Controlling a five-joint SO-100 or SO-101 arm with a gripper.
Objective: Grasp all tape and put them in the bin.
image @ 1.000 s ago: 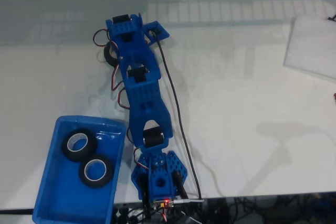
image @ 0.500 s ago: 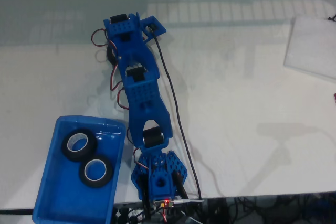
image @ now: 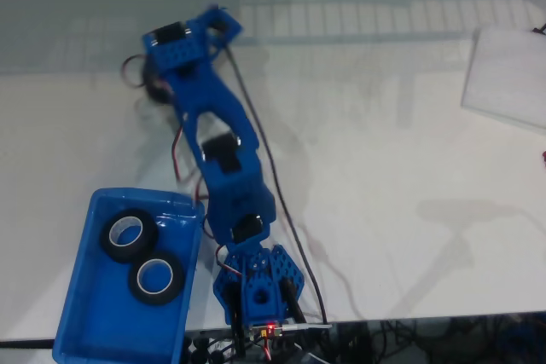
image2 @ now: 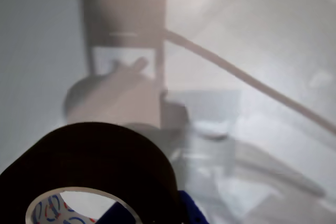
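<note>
Two tape rolls (image: 129, 236) (image: 156, 278) already lie in the blue bin (image: 78, 323) at lower left. We see the third roll (image2: 89, 171) pinched in the gripper (image: 147, 83) at upper left — only its drop, we judge, remains.

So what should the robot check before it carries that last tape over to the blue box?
1. Third tape is in the pincer: ok. In the wrist view it sits close to the camera, with a blue finger tip at its edge.
2. Tape is lifted off the table: ok.
3. Bin has room: ok, the near end is bare.
4. Two tapes already inside, one and another: ok.
5. Path from arm to bin is free: ok, nothing lies between in the fixed view.
6. Black cable clear of the tape: cannot tell.
</note>
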